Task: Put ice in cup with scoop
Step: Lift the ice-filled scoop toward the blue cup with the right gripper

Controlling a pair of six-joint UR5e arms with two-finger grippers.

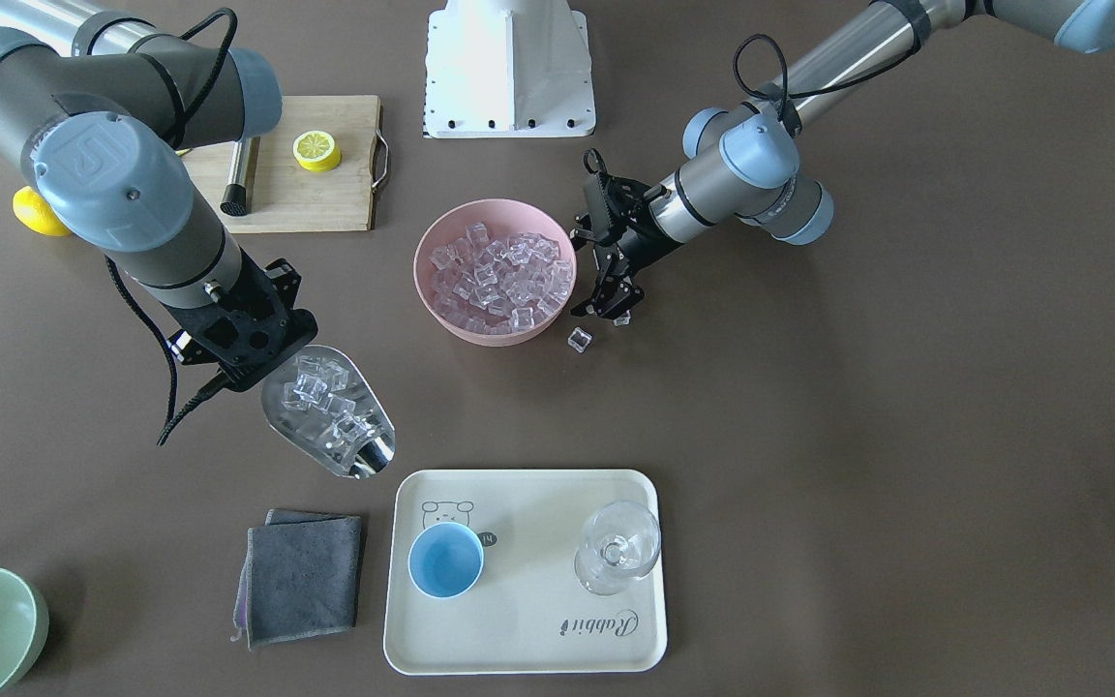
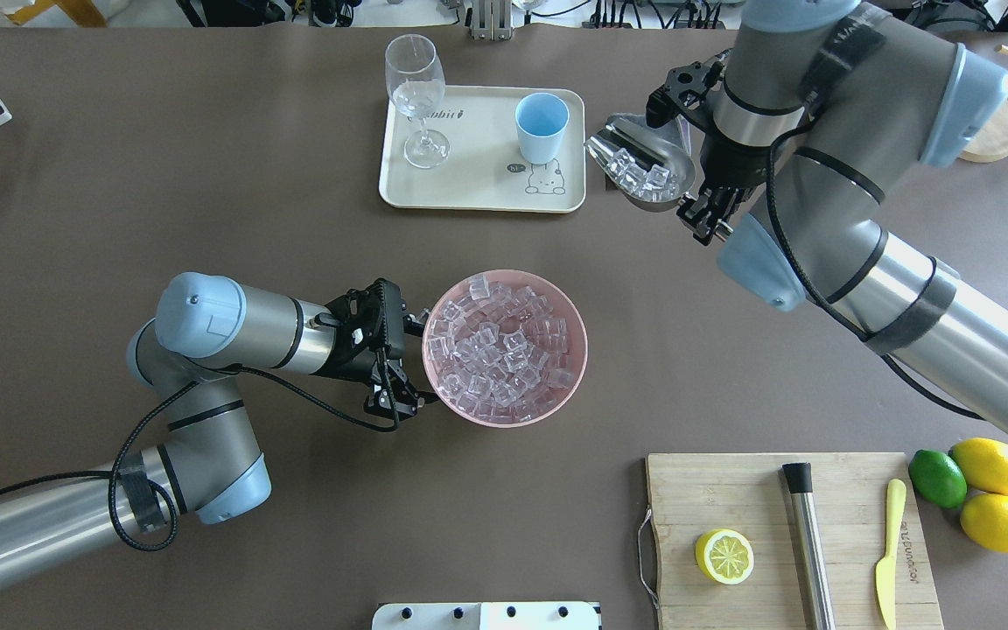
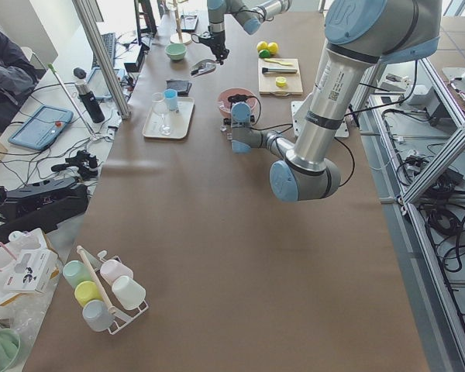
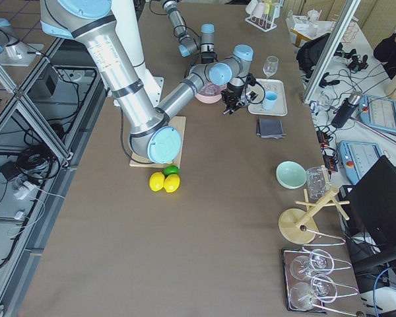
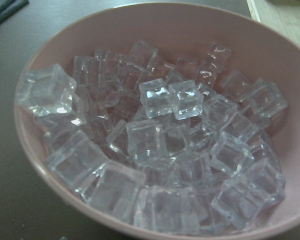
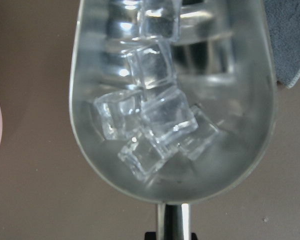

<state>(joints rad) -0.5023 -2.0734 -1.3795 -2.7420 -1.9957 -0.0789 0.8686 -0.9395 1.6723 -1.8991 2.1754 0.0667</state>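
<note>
The scoop hangs above the worktop with a small heap of ice lying in its trough. Seen from the operators' side, its open front points toward the near edge. It stops just short of the far left corner of the tray. The right pincer is clamped on the scoop's handle, which it mostly hides.

The cup stands upright on the tray's left half, its blue inside showing. Next to it the tray bears a small line drawing of a bear-like animal. There is also a dark round sticker that seems to read "14". The word "Rabbit" runs in script near the tray's near right corner. A glass stands on the tray's right half, and a folded grey cloth lies just left of the tray.

Farther off, a pink bowl is heaped with more ice. The left pincer sits at the bowl's right rim, jaws spread wide, gripping nothing. A loose cube lies on the worktop just on its near side.
</note>
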